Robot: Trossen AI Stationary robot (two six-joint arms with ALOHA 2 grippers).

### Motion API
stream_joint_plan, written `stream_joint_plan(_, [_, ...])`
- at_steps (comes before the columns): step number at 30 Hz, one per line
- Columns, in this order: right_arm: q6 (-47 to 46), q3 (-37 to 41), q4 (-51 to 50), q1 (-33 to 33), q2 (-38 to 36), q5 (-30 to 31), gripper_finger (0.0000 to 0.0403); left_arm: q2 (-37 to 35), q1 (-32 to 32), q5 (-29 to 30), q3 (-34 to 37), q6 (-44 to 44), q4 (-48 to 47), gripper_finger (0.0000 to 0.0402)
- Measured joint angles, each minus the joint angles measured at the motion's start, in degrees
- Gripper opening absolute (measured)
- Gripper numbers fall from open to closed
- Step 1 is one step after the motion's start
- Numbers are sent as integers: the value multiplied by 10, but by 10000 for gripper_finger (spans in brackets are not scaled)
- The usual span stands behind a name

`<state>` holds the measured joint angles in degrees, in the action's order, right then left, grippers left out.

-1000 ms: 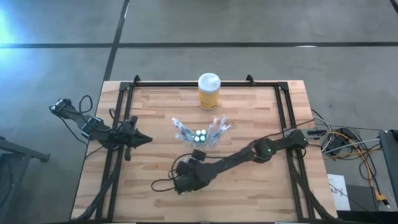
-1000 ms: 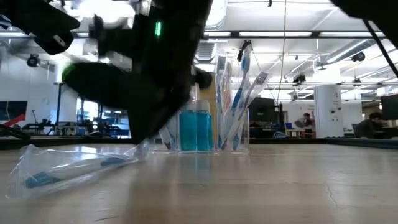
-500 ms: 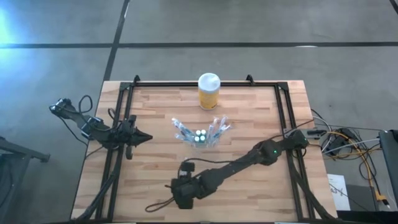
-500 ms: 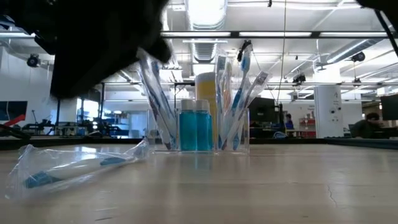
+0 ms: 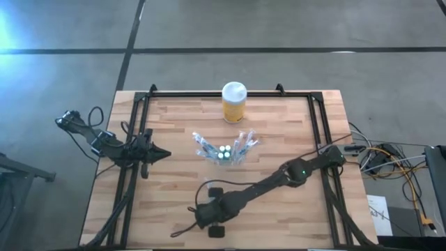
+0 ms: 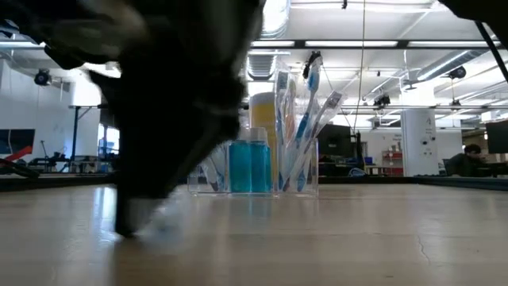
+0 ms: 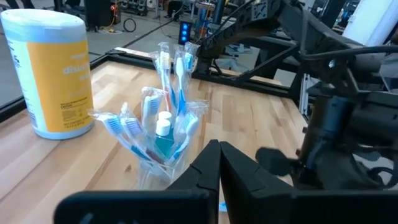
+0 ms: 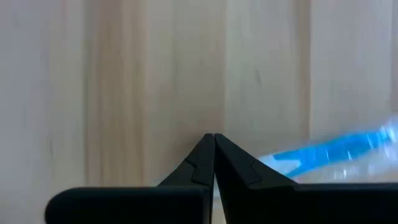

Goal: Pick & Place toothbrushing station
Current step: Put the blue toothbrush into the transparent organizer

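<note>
While brushes (image 5: 240,145), tubes (image 5: 224,150) fill holder (image 5: 224,159)

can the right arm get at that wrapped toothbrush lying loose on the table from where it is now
Probably yes: the right gripper is shut, low over the bare table, and the wrapped toothbrush lies just beside its fingertips with nothing between them. It would have to open first.

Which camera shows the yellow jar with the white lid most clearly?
The left wrist view: the jar stands whole beside the holder. The high view shows it whole but small; the low view shows only a strip behind the holder; the right wrist view shows none.
</note>
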<state>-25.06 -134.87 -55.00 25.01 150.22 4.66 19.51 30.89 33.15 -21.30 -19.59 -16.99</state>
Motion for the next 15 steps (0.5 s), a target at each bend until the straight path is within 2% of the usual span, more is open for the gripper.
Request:
stream_joint_plan(9, [-105,2,-145,21,-17,42,8,0,0,0,0,-3,0,9])
stream_joint_plan(15, [-182,3,-259,30,-38,133,8,0,0,0,0,-3,0,11])
